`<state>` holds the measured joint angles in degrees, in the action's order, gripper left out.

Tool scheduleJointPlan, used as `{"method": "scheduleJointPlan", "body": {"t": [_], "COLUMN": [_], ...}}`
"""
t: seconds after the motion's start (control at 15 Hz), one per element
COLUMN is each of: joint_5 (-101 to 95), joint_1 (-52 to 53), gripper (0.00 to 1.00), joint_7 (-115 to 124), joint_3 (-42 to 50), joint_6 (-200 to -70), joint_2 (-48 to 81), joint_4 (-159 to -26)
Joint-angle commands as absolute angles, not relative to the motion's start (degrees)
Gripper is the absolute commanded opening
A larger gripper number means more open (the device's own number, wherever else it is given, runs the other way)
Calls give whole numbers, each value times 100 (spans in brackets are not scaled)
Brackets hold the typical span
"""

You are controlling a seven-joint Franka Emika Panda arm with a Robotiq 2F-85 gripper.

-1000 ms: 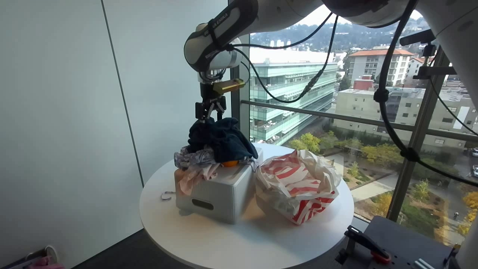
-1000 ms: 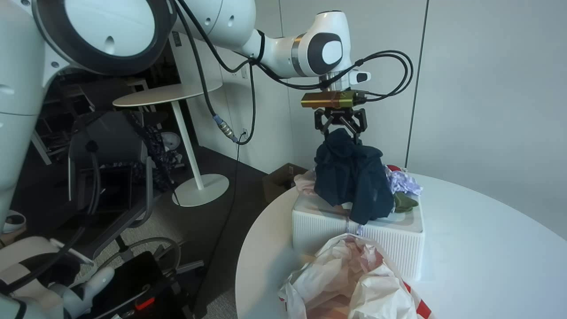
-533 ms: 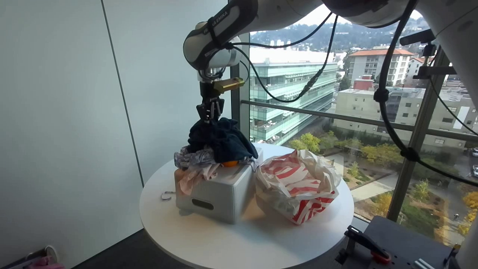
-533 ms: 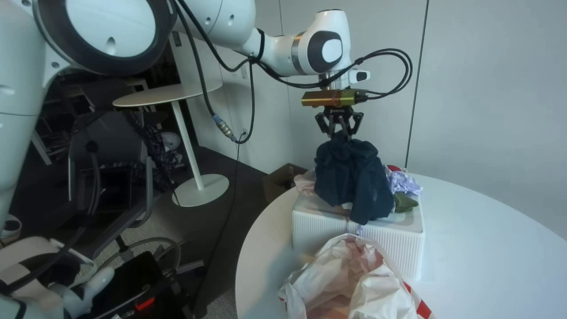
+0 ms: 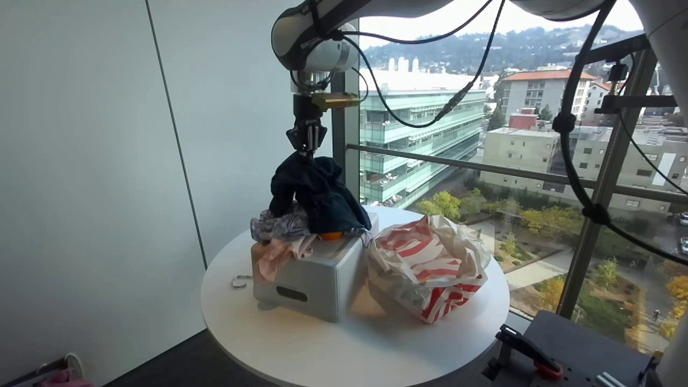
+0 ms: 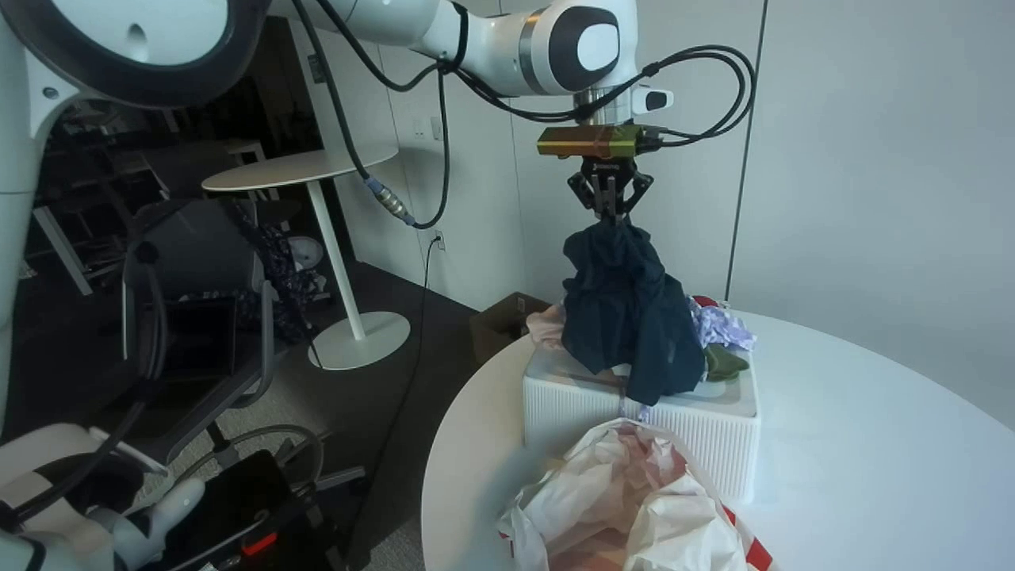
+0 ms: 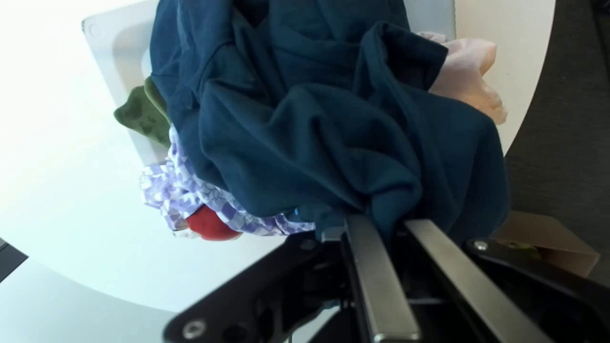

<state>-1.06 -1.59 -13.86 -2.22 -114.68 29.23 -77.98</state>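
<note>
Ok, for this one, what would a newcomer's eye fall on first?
Probably the dark blue cloth, its top pinched in the gripper and its lower part draped over the pale box. Next, likely the red-and-white striped bag, beside that box on the round table. In an exterior view, the large window behind the table also stands out.

Held at its top by the gripper (image 6: 610, 217) above, a garment (image 6: 634, 317) drapes over other cloths (image 5: 279, 226) on a box (image 5: 314, 279) atop a table (image 5: 349, 349). In an exterior view, a bag (image 5: 430, 269) sits right of the box, before a window (image 5: 510, 204). In an exterior view, a carton (image 6: 507, 321) lies behind the table, left of the box.
</note>
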Motion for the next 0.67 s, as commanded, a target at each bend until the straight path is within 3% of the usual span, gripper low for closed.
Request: {"method": "scheduleJointPlan", "body": {"t": [0.0,0.6], "joint_5": [-5,-4], "joint_1": [-208,-211], "gripper": [12,12], "joint_7": [-1029,480], "joint_3": [-149,119], "joint_6": [-11522,-12543], "joint_2": [1855,-845], "joint_4": [-8538,-10964]}}
